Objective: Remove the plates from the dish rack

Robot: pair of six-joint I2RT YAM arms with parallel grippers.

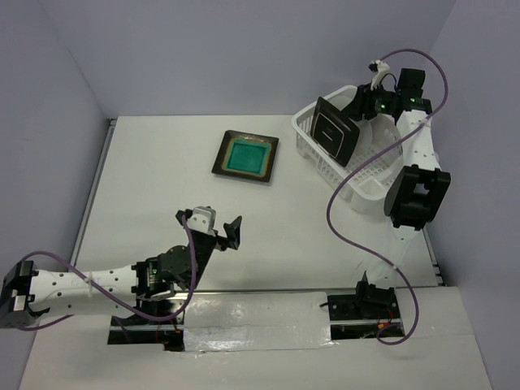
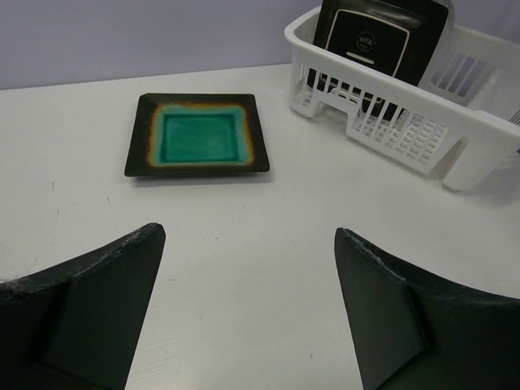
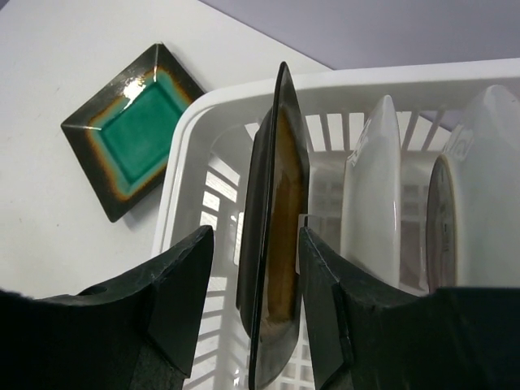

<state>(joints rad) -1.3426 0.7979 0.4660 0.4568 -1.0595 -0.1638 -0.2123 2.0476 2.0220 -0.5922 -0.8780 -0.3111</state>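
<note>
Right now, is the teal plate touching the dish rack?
Apart. The top view shows bare table between the teal plate and the dish rack; the left wrist view agrees.

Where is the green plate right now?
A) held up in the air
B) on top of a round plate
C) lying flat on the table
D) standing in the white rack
C: the green plate lies flat on the table, outside the rack and left of it in the top view.
</note>
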